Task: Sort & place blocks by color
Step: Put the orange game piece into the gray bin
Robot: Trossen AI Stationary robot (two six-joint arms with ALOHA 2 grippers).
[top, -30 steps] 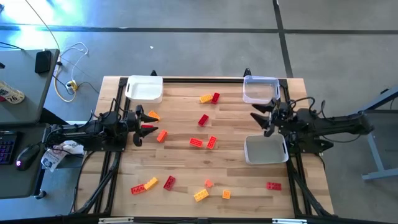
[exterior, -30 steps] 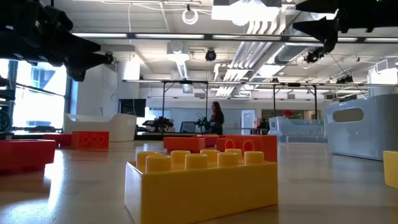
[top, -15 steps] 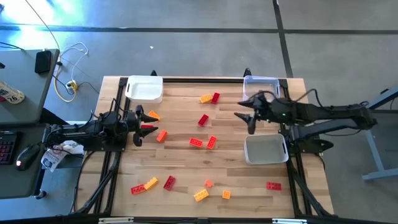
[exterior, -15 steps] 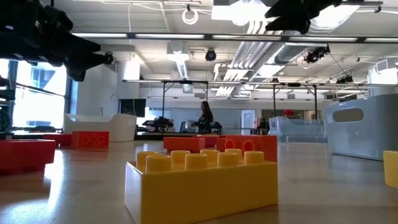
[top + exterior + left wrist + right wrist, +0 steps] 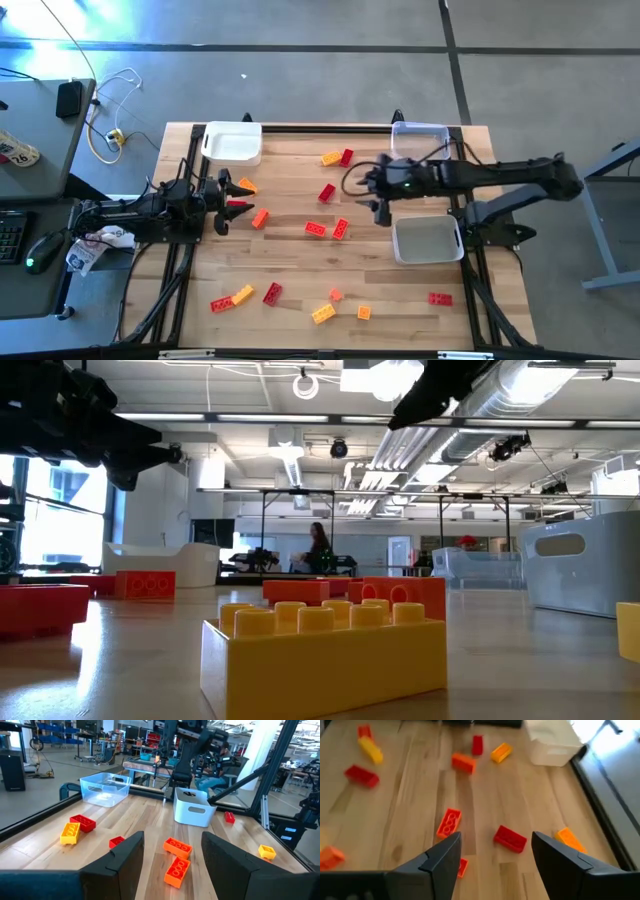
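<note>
While above the table, right gripper point(image 5: 378, 196) gapes empty | left gripper point(image 5: 228, 195) open, empty

A wooden table point(image 5: 290, 260) holds scattered red, orange and yellow blocks point(image 5: 315, 229), 2 white trays point(image 5: 233, 143) and 1 clear tray point(image 5: 419, 143).

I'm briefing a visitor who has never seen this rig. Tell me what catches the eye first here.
First, the red, orange and yellow blocks strewn loose over the wooden table, none in a tray. Then the right gripper, open, stretched out over the table's middle near a red block. The left gripper waits open at the left edge, and the white tray sits at the back left.
</note>
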